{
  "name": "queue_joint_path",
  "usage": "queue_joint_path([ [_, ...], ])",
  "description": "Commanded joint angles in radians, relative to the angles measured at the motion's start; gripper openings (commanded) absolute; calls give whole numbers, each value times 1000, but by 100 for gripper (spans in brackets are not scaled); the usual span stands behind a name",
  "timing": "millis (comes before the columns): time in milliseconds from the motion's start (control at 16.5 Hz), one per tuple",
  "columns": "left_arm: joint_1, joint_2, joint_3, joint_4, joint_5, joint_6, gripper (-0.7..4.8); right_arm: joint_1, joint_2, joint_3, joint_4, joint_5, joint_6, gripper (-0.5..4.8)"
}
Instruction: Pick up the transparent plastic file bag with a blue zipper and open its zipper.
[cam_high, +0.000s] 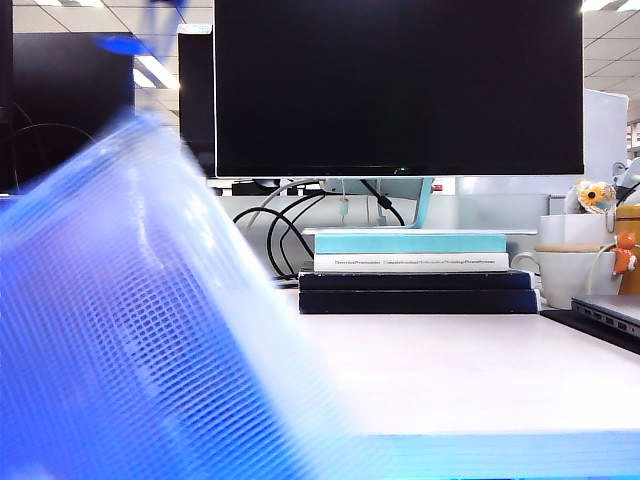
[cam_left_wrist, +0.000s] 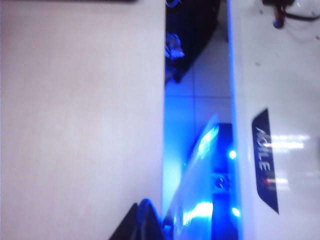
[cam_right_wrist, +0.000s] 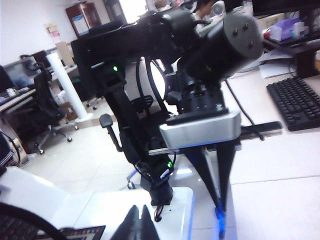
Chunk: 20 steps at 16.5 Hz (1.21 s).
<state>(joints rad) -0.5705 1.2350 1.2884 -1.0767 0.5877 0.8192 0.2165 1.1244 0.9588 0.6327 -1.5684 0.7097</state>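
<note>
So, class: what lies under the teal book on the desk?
Under the teal book lie a white book and two dark books on the desk. The raised file bag hides the desk's left part.

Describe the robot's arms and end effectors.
Left arm: black, round joints, black cables, green lights, silver wrist block. Left end effector, below that block: slim black tapered fingers. Right end effector, nearest its own camera: black wedge-shaped fingers.

I see the translucent blue-tinted plastic file bag (cam_high: 120, 330) — white grid mesh — beside stacked books (cam_high: 415, 270): turquoise, white, black.
</note>
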Motion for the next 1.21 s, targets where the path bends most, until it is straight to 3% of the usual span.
queue_joint_path([
  [61,0,-8,6,74,30,-8,-7,-6,4,2,-65,-2,-3,69],
  [182,0,-14,16,114,17,-9,-7,-5,6,-17,-143,-2,-51,299],
  [424,0,-15,116,125,-6,-11,-7,-5,10,-56,-159,-3,-68,336],
  [545,0,-15,184,143,-4,-8,-7,-5,10,-86,-162,-2,-79,438],
  [605,0,-15,210,143,4,-8,-7,-5,10,-96,-161,-3,-87,463],
  [908,0,-5,255,272,252,-54,-7,-2,10,-101,-146,-3,-164,479],
  [1211,-2,51,255,386,369,-143,-7,106,10,-101,-108,2,-225,479],
])
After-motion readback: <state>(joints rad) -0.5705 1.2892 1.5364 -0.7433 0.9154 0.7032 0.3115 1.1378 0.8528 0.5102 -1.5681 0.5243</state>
